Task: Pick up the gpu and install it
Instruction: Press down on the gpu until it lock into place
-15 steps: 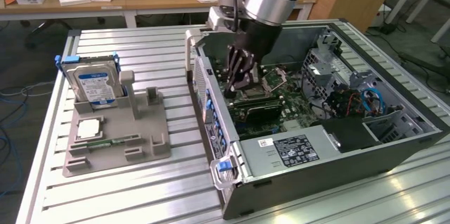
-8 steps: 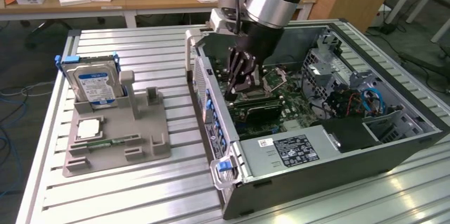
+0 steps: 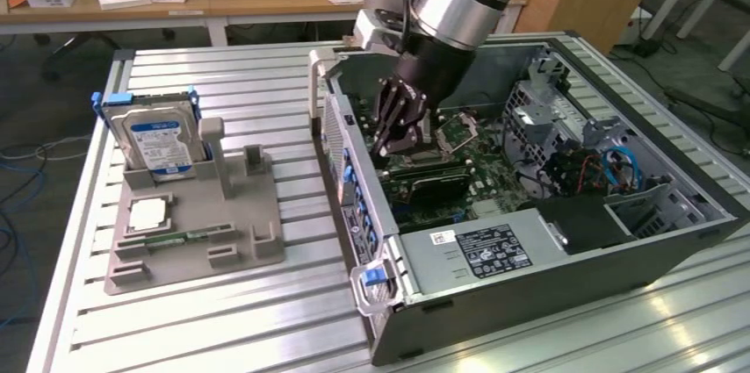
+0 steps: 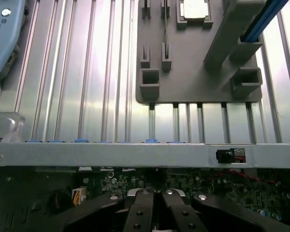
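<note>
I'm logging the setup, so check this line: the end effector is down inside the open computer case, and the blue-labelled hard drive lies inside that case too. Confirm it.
Not quite. The end effector is inside the open computer case, but the blue-labelled hard drive stands outside it, upright in the grey holder on the table, as the exterior view shows.

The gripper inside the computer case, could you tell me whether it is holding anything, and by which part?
The gripper is shut, low over the motherboard inside the case. Whether a card sits between its fingers cannot be told.
</note>
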`<state>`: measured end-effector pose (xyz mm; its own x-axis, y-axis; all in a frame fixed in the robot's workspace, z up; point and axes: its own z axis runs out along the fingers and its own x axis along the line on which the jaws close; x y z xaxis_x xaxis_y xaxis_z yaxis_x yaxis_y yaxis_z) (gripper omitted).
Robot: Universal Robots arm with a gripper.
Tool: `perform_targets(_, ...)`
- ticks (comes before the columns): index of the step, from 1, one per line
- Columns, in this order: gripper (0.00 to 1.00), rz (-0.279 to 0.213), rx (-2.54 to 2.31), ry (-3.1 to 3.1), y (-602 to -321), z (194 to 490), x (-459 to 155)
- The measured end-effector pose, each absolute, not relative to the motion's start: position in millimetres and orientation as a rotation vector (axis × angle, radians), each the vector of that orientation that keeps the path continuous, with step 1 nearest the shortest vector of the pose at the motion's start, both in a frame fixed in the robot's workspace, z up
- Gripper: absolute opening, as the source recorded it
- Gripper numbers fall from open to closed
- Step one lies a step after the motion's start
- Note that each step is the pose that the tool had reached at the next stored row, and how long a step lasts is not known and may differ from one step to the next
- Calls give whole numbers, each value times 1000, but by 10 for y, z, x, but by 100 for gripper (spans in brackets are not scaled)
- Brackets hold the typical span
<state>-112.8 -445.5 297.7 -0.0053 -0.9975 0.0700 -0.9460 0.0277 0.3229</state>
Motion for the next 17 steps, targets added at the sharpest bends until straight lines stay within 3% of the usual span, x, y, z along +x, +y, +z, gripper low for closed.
perform_targets(17,10,-292,1978,-2011,-4465,2831,-1127)
